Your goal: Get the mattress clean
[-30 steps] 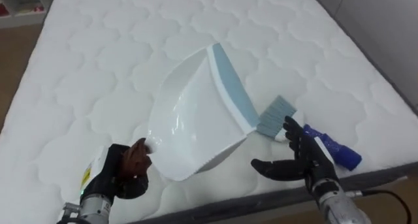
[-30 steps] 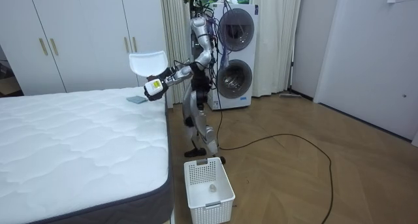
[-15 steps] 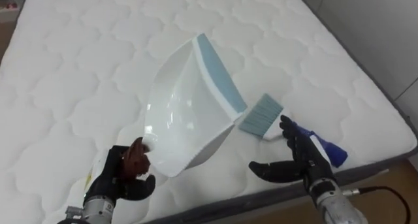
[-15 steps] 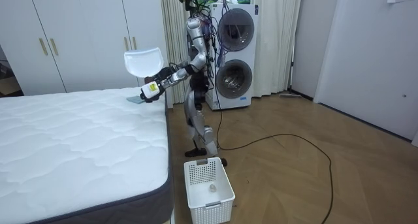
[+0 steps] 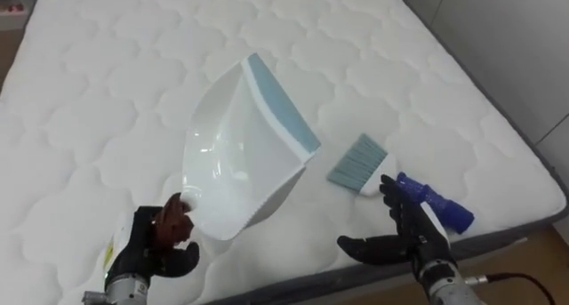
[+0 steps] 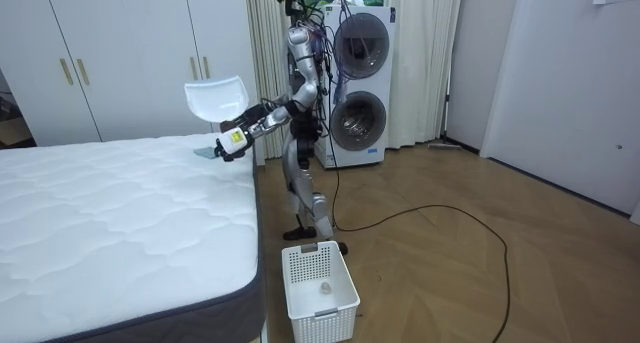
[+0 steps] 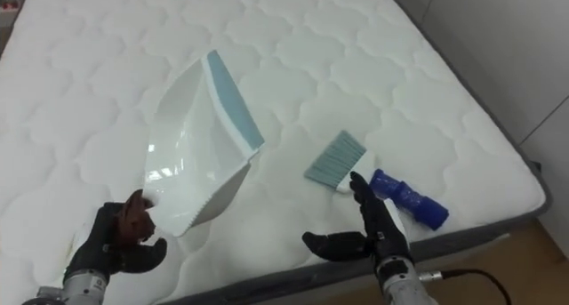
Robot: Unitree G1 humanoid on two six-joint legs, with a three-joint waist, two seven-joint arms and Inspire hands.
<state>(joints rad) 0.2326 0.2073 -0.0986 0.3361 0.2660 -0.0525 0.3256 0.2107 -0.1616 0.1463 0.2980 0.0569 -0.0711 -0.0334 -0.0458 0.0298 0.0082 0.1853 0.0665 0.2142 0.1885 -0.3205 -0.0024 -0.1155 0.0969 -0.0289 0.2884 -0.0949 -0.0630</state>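
Dustpan (image 5: 240, 149) (white, blue-lipped) is held at frame centre by the left hand (image 5: 147, 256), curled round its handle; brush (image 5: 372, 173) is seen lying on the mattress (image 5: 107, 83), lower right, beside the spread-fingered right hand (image 5: 407, 238).

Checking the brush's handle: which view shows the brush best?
The right eye view: the brush lies on the mattress, bristles and blue handle plain. The left eye view shows much the same; the room view, a small patch.
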